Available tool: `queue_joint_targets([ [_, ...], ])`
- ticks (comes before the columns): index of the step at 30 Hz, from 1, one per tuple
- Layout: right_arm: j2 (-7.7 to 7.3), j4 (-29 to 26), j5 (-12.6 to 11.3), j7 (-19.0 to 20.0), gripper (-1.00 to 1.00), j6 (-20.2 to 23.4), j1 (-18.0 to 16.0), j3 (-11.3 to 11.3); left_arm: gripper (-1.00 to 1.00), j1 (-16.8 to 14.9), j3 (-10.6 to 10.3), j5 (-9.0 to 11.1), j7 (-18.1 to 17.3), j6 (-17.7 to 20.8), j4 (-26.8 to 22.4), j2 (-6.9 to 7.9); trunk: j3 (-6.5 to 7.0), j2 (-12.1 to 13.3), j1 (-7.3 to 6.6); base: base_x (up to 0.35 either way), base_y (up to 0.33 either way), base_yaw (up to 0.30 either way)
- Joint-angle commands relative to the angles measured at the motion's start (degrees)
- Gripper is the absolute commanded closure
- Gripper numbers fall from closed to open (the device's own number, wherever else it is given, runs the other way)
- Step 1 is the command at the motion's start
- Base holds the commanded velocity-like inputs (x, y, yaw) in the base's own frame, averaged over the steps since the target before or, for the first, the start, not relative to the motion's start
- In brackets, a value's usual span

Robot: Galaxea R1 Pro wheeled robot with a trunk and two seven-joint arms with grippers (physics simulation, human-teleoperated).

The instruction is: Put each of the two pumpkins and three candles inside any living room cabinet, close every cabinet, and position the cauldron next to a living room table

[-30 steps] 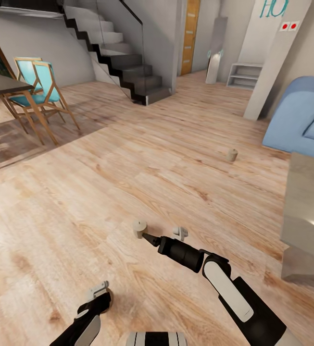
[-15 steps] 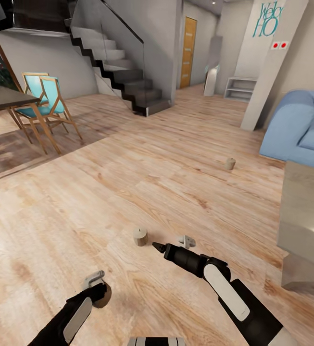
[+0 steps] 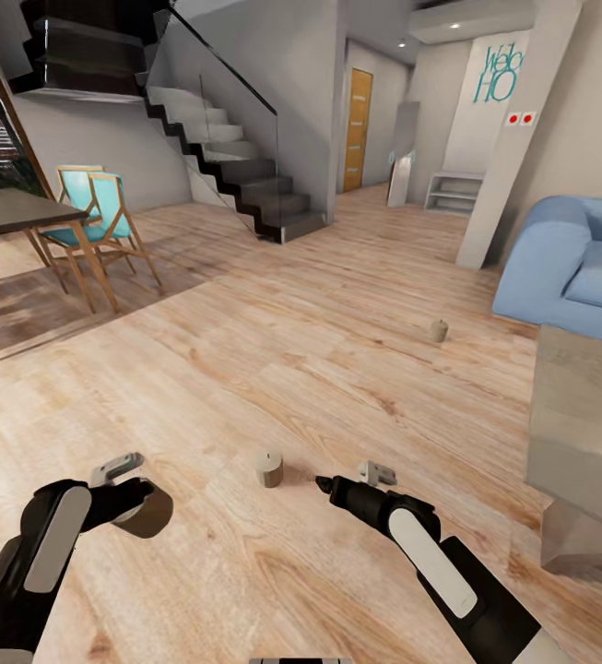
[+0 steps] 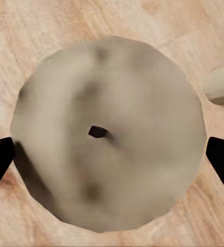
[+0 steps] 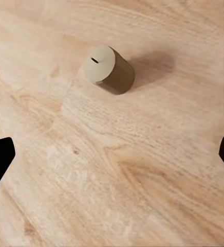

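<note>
Living-room wooden floor, staircase far left, blue sofa far right, grey table at right edge.

Left gripper: near left, fingers closed around a candle; wick and flat top visible in the left wrist view.

Right gripper: fingers spread, holding nothing, just right of a second candle standing on the floor.

Third candle: far right, near the sofa.
</note>
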Motion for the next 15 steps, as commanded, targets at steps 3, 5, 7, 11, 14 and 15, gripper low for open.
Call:
queue_joint_targets([
  [3,-0.05,-0.08,1.47,-4.01,-1.0,-0.02,-0.05,0.26,1.0,-0.02,0.02,0.4,0.98,0.71,-0.53,-0.04,0.62,0.02,-0.08,0.0,0.0,0.0],
  [5,-0.05,-0.03,3.02,-4.67,-1.0,0.02,-0.05,0.47,1.0,-0.02,-0.01,0.52,1.07,0.86,-0.74,0.05,1.06,0.05,-0.14,0.0,0.0,0.0],
  [7,-0.05,-0.03,3.56,-4.86,-1.0,0.05,-0.05,0.82,1.0,-0.02,-0.08,0.66,1.09,0.91,-0.63,-0.02,1.5,0.08,-0.19,0.0,0.0,0.0],
  [11,-0.06,-0.15,4.01,-4.91,-1.0,0.01,-0.05,1.12,1.0,-0.02,-0.46,0.65,1.1,0.94,-0.84,-0.26,2.39,0.13,-0.29,0.0,0.0,0.0],
  [14,-0.05,-0.21,4.15,-5.14,-1.0,0.02,-0.05,1.14,1.0,-0.02,-0.54,0.77,1.11,0.95,-1.05,-0.23,3.05,0.17,-0.37,0.0,0.0,0.0],
  [15,-0.05,-0.22,4.16,-5.2,-1.0,0.04,-0.05,1.13,1.0,-0.02,-0.59,0.83,1.11,0.95,-1.06,-0.21,3.28,0.18,-0.39,0.0,0.0,0.0],
])
